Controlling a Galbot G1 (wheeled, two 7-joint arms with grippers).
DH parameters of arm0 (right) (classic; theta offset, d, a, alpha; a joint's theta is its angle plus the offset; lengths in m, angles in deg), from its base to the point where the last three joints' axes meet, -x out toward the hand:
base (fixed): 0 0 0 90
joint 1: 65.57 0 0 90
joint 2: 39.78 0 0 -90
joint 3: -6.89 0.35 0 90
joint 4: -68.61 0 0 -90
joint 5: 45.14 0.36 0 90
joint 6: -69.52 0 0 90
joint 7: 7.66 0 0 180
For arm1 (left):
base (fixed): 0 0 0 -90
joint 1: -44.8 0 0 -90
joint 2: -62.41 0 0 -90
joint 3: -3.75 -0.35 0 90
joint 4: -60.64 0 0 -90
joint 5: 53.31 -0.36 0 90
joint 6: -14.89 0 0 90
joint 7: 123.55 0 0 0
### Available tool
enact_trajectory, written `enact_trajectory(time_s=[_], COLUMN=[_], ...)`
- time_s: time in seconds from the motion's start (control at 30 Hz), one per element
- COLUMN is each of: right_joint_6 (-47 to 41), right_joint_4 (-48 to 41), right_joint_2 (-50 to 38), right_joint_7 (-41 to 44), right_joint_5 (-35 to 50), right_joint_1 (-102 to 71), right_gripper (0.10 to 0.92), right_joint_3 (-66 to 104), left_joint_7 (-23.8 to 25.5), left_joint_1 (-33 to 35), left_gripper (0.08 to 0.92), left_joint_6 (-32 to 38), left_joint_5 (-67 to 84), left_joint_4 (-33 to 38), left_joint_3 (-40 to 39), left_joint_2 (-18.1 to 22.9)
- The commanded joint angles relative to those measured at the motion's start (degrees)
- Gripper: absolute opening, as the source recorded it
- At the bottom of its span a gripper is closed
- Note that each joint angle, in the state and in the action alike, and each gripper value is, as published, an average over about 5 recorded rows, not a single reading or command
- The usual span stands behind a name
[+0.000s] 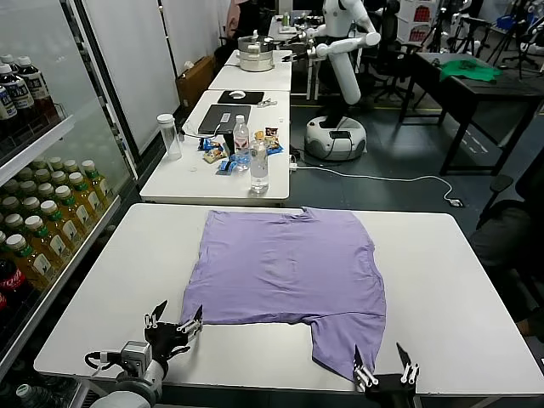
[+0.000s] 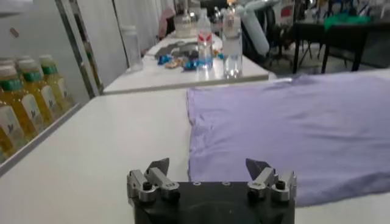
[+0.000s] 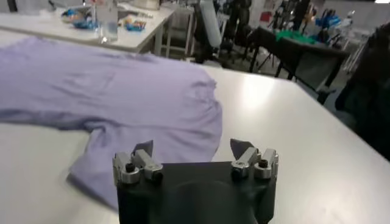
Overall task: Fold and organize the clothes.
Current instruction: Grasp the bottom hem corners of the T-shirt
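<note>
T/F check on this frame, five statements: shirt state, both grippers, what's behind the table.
1. The purple T-shirt lies spread flat on the white table. True.
2. The left gripper is shut on the shirt's hem. False: it is open, near the table's front edge, just off the shirt's near left corner, holding nothing.
3. The right gripper is open at the front edge, beside the sleeve that hangs toward the robot. True.
4. The shirt is already folded in half. False: it is unfolded, one layer spread out.
5. Water bottles stand on the table behind. True.
</note>
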Motion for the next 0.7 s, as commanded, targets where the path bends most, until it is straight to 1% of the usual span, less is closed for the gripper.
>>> enact_trajectory(time_s=[0.03,0.37,0.43,0.53,0.7], right_joint_6=[-0.7,-0.9,-0.9,-0.9,-0.9], right_joint_4=[-1.7,-3.7,-3.8,-3.7,-3.2], right_joint_2=[0.7,1.4,1.4,1.4,1.2], right_joint_7=[-0.5,-1.6,-1.9,-2.4,-2.8], right_joint_5=[1.4,5.1,6.2,7.9,9.8], right_joint_1=[-0.3,1.2,1.4,1.5,1.3], right_gripper=[0.823,0.819,0.804,0.739,0.585], right_joint_3=[-1.6,-2.6,-2.6,-2.4,-2.1], left_joint_7=[-0.9,-2.0,-1.9,-1.9,-1.9], left_joint_1=[-1.6,-1.6,-1.5,-1.5,-2.1], left_gripper=[0.823,0.820,0.793,0.718,0.580], left_joint_6=[-2.7,-2.7,-2.7,-2.7,-2.7], left_joint_5=[0.8,5.2,6.4,8.1,10.5], left_joint_4=[-1.7,-2.6,-2.3,-2.0,-2.2], left_joint_3=[-0.3,-0.8,-0.9,-1.1,-1.2], left_joint_2=[-1.5,-1.8,-1.8,-1.7,-1.4])
